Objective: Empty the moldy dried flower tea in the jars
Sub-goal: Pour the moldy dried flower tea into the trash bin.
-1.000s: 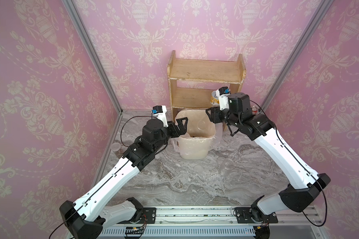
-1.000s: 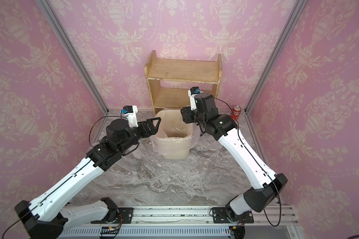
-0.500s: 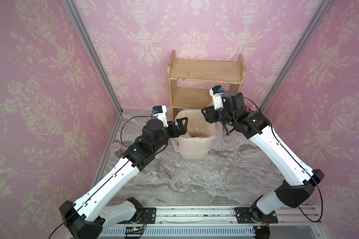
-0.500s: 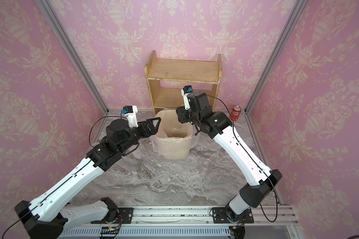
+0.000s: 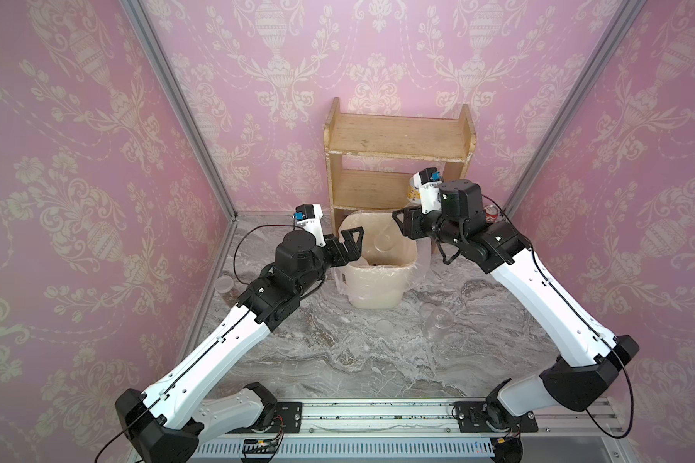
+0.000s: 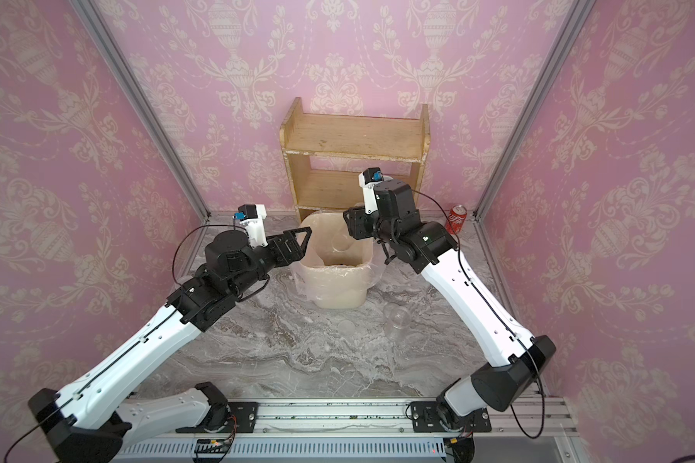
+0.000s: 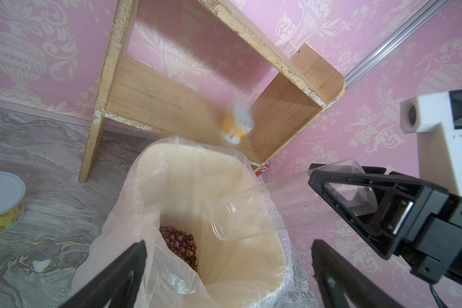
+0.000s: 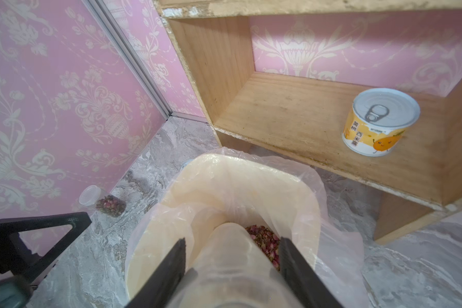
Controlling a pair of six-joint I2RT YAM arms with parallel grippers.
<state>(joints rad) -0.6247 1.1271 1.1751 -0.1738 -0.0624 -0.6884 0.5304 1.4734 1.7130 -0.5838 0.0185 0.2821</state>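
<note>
My right gripper [image 5: 402, 224] [image 8: 233, 241] is shut on a clear jar [image 7: 251, 208] [image 8: 232, 261], tipped mouth-down over the lined bin [image 5: 408, 248]. The jar's walls look see-through with only specks inside. Moldy dried flower tea [image 7: 180, 245] [image 8: 264, 237] lies heaped in the bin's bottom. My left gripper [image 5: 354, 244] [image 7: 230, 248] hangs wide open at the bin's left rim, holding nothing. Another jar [image 8: 110, 204] with tea in it lies by the left wall, with its lid [image 8: 90, 194] on. Empty clear jars [image 5: 438, 322] [image 6: 398, 318] stand right of the bin.
A wooden shelf [image 5: 398, 136] stands behind the bin with a yellow tin [image 8: 379, 120] on its lower board. Another tin [image 7: 0, 197] sits on the floor left of the shelf. A red cola can [image 6: 456, 218] is in the back right corner. A lid [image 5: 385, 326] lies before the bin.
The right arm swung slightly left over the bin with the jar, then eased back a little. The left arm has stayed where it was.
</note>
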